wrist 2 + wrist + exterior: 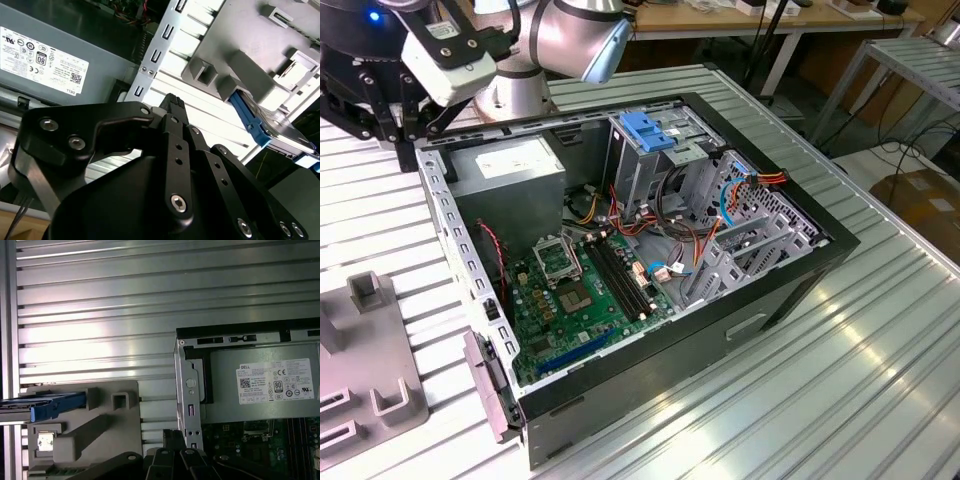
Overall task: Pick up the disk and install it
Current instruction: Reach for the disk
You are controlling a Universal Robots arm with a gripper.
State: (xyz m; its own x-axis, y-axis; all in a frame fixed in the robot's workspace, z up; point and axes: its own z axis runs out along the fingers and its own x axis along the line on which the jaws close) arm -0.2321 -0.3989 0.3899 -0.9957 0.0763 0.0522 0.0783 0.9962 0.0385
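Exterior view's left: a grey fixture (375,365) sits near the bench (880,350) edge. The disk (52,405) is seated in that fixture, with its blue-railed end sticking out past the fixture's side. I see the same in both wrist views.

The arm (570,35) hangs over the bench's far corner on that side. The gripper (172,104) hovers above bare bench ribs, between the fixture and the case (770,290). Its jaws look closed together, with nothing between them, and they touch nothing. The gripper is clear of the disk, with the case's metal edge just beside it.

Middle to right: the case lies open on the bench. The power supply (510,165) fills the corner of the case nearest the arm, and the motherboard (580,290) lies below it. The cage (648,130) with the blue top stands further toward the exterior view's right.
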